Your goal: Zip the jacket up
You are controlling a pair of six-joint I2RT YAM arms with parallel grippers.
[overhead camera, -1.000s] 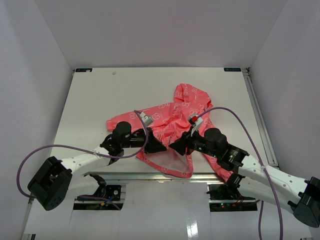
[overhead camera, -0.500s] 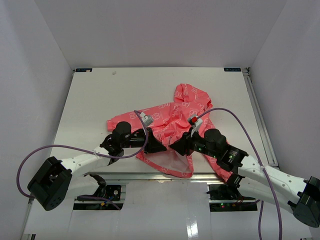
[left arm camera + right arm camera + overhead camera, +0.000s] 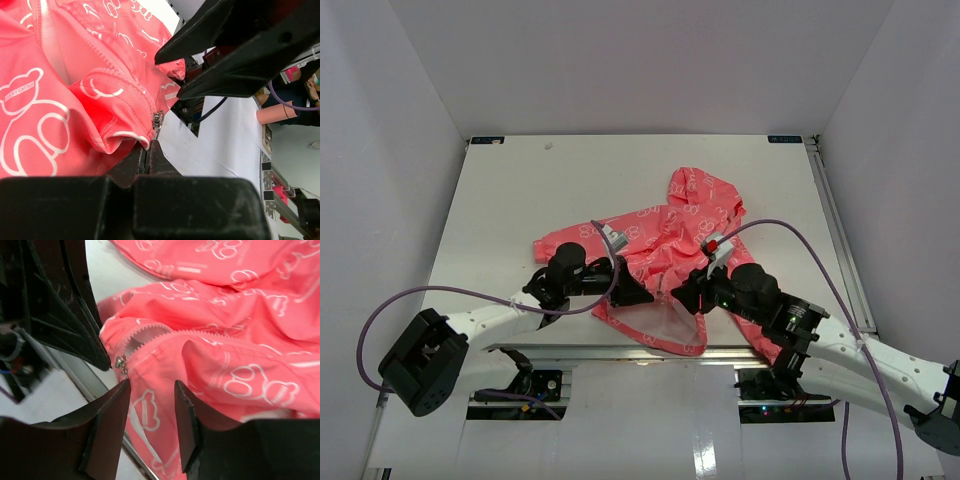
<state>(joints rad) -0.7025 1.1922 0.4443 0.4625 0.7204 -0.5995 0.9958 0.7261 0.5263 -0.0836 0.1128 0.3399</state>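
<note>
The coral-pink jacket (image 3: 672,240) lies crumpled on the white table, hood to the far side, hem at the near edge. Its zipper slider (image 3: 120,361) hangs at the bottom of the open zipper teeth (image 3: 200,335). My left gripper (image 3: 147,145) is shut, pinching the hem just below the slider (image 3: 158,120). In the top view it sits at the hem's middle (image 3: 645,296). My right gripper (image 3: 150,387) is open, facing the left one (image 3: 674,293). Its left fingertip (image 3: 117,395) is just under the slider's pull, with pink fabric behind the gap and nothing gripped.
A metal rail (image 3: 620,350) runs along the table's near edge right under the hem. Purple cables (image 3: 790,235) loop off both wrists. White walls close in the table on three sides. The jacket's right sleeve (image 3: 770,345) trails under my right arm.
My right gripper has drawn back slightly toward the near right, its jaws narrowing briefly and then widening again. The left gripper has kept its hold on the hem and barely moved.
</note>
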